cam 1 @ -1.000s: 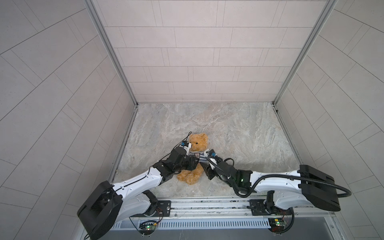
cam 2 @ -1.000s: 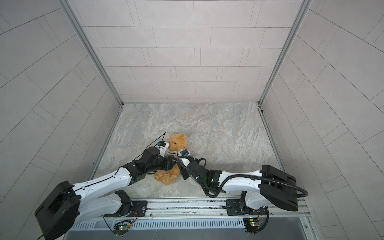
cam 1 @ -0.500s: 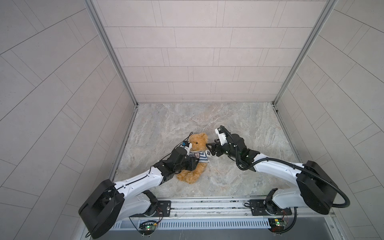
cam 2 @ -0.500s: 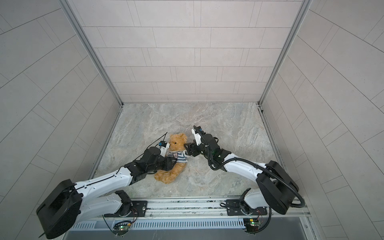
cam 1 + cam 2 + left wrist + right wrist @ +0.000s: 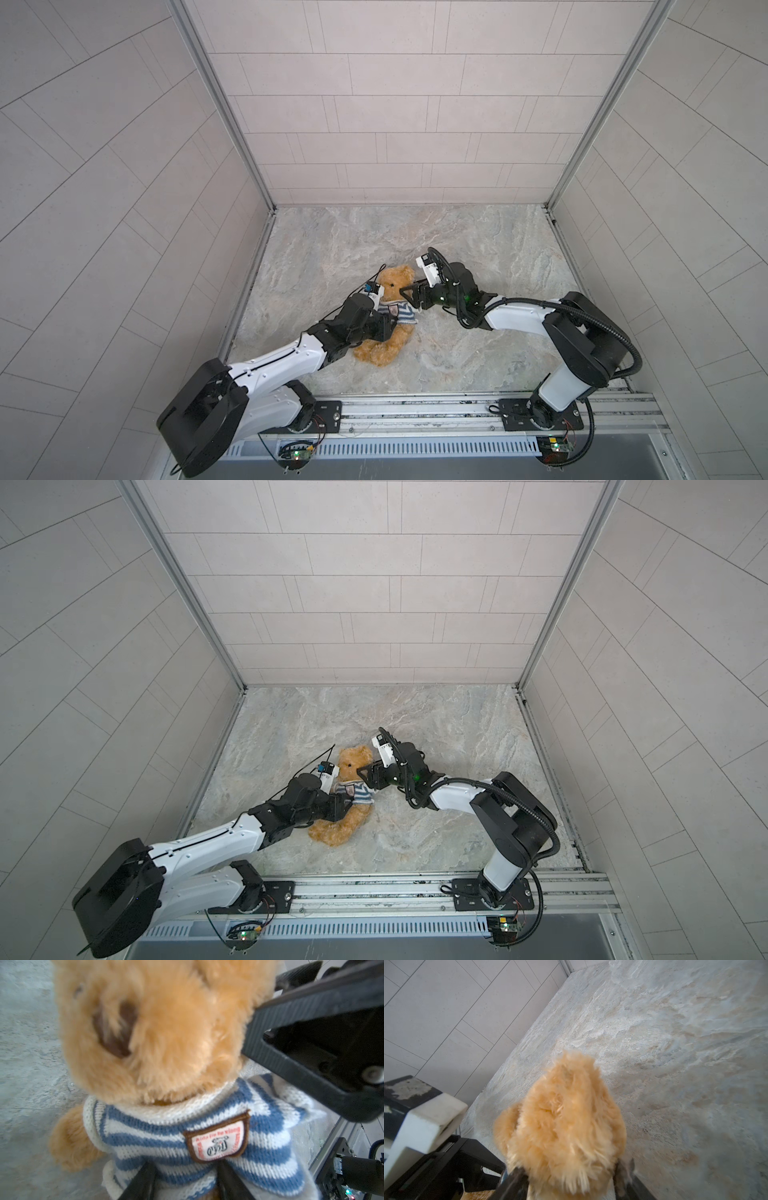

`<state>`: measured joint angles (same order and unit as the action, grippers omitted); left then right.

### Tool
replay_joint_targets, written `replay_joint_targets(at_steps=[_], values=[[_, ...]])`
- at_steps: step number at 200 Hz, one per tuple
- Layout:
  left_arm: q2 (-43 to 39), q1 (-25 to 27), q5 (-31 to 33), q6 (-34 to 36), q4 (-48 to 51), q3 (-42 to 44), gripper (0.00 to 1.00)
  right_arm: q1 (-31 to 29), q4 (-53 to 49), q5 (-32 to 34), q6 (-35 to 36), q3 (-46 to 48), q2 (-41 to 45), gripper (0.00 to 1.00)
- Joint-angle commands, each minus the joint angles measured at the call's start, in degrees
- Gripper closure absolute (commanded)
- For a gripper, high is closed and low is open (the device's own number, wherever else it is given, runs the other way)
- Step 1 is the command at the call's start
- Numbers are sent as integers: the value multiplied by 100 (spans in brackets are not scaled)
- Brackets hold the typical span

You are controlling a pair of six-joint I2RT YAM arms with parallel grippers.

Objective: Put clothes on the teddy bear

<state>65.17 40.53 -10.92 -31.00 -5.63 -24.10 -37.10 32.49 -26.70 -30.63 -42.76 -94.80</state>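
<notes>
Teddy bear (image 5: 395, 284) is lying on its back on the stone-patterned tabletop (image 5: 457, 257), a bit left of centre and toward the front rail (image 5: 415, 411), with its head pointing at the back wall; both top views show it between my two arms (image 5: 353, 762). It has the blue-and-white striped shirt (image 5: 399, 312) on its chest, collar round the neck. On the left wrist camera I can read that shirt (image 5: 166, 1136) close up, with its brown-edged badge (image 5: 218, 1142) facing me and one furry paw (image 5: 68, 1142) poking out of a sleeve. I can't tell whether a paw is through the other sleeve. My left gripper (image 5: 384, 326) is down on the bear's belly, and its dark fingers (image 5: 141, 1180) sit on either side of the shirt's hem, clamped onto the torso through the knit. My right gripper (image 5: 409, 300) comes in from the other side at head and shoulder level. On the right wrist camera the fluffy head (image 5: 562, 1126) fills the space between the fingers (image 5: 512, 1186), which straddle it right at the neck. That picture is blurred, so I can't say whether those jaws are squeezing or only resting against the fur. From the left wrist view, one right-hand finger (image 5: 291, 1059) lies against the bear's cheek, just above the shirt's shoulder.
</notes>
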Motion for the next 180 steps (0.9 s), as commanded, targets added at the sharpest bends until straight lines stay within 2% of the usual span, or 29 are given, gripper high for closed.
replay_joint_targets(at_steps=[1, 16, 67, 101, 129, 180], values=[[67, -10, 134, 137, 629, 72, 49, -15, 391, -99, -101, -82, -132, 47], [47, -8, 143, 147, 650, 68, 49, -16, 409, -81, -92, -75, -130, 55], [-56, -35, 233, 151, 675, 119, 49, -151, 346, 99, 79, 76, 218, 100], [-36, -140, 284, 220, 760, 86, 49, -410, 240, 745, 194, 391, 752, 100], [-64, -217, 417, 288, 879, 0, 49, -858, -312, 1860, 561, 584, 1418, 100], [-270, -239, 516, 253, 922, -206, 47, -1369, -210, 3263, 453, 1315, 2210, 100]])
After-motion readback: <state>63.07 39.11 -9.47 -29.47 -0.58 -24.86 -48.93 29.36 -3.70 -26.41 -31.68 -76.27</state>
